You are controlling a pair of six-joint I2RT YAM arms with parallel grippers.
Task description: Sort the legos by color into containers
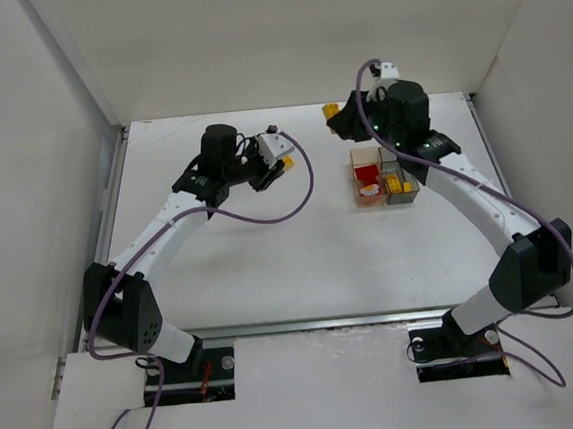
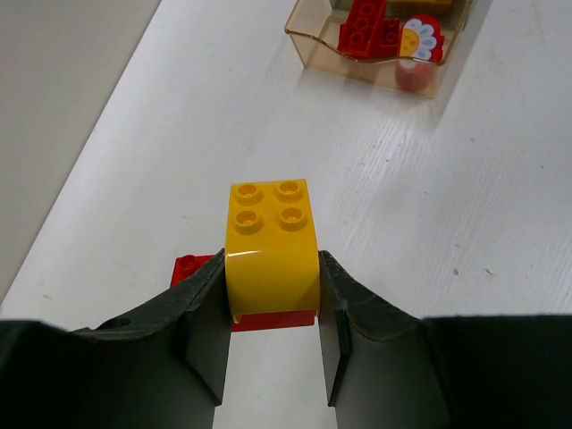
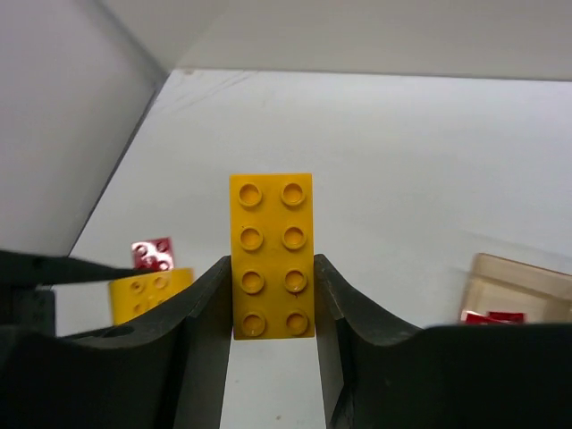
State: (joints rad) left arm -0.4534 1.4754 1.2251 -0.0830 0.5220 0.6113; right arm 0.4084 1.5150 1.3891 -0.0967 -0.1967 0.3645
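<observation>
My left gripper [image 1: 278,165] [image 2: 271,273] is shut on a yellow lego with a curved side [image 2: 271,237], held left of the containers. A red lego [image 2: 191,266] shows just under it; I cannot tell whether they are joined. My right gripper [image 1: 336,120] [image 3: 271,268] is shut on a long yellow lego [image 3: 271,255] behind the containers. The amber bin [image 1: 355,164] [image 2: 308,40] holds red legos [image 2: 362,25]. The grey bin [image 1: 412,192] joined to its right holds yellow legos [image 1: 394,182].
White walls enclose the table on the left, back and right. A red piece with a white flower [image 2: 420,40] lies in the amber bin. The right wrist view shows the left gripper's yellow lego [image 3: 147,293] and the amber bin's corner [image 3: 523,281].
</observation>
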